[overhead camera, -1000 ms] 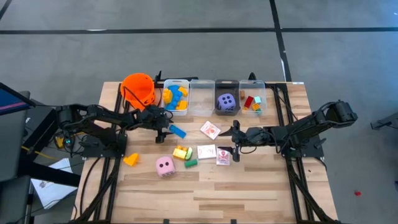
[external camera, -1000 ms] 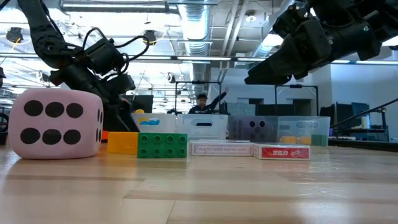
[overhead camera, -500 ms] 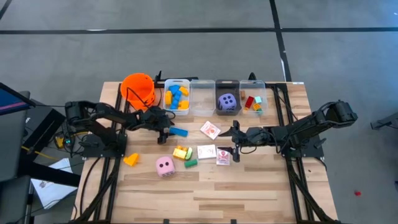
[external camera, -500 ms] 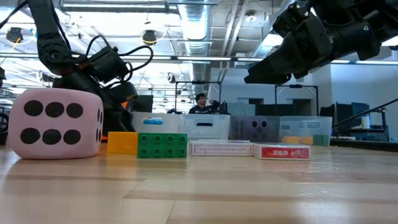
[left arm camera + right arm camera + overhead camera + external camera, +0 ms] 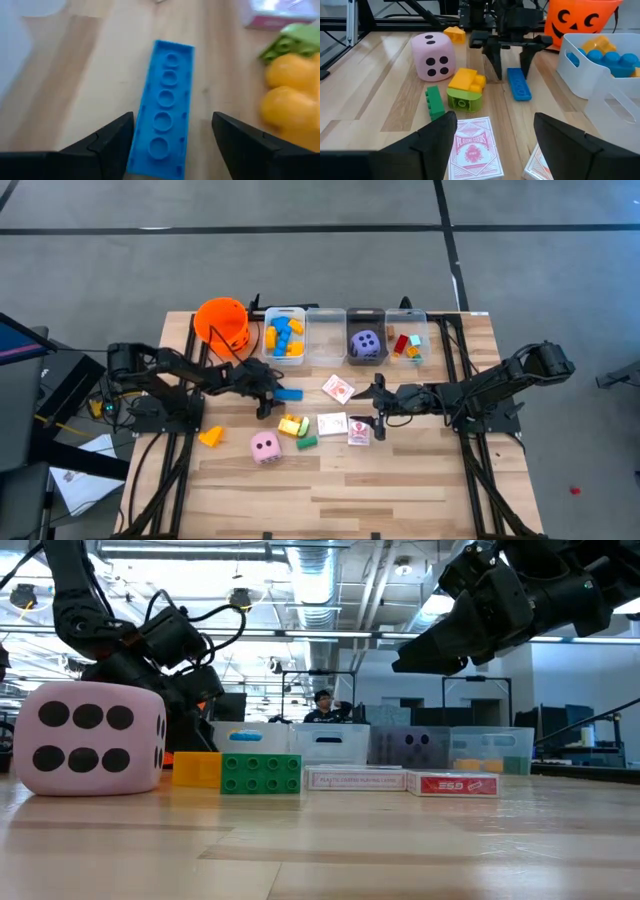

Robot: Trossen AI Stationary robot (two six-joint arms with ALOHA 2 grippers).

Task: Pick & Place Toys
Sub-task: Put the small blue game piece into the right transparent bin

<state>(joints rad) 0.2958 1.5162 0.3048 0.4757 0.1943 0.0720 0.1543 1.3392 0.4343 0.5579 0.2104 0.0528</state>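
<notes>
Your left gripper (image 5: 264, 395) sits low over the table, fingers spread to either side of the long blue block (image 5: 164, 129), not touching it. The block lies flat on the wood just in front of the bin of blue and yellow blocks (image 5: 283, 337). Your right gripper (image 5: 377, 408) hovers with fingers spread above the cards (image 5: 333, 424), holding nothing.

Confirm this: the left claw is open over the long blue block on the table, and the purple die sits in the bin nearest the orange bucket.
Wrong bin. The high view shows the purple die in the third bin from the orange bucket. The left claw is indeed open over the long blue block.
</notes>
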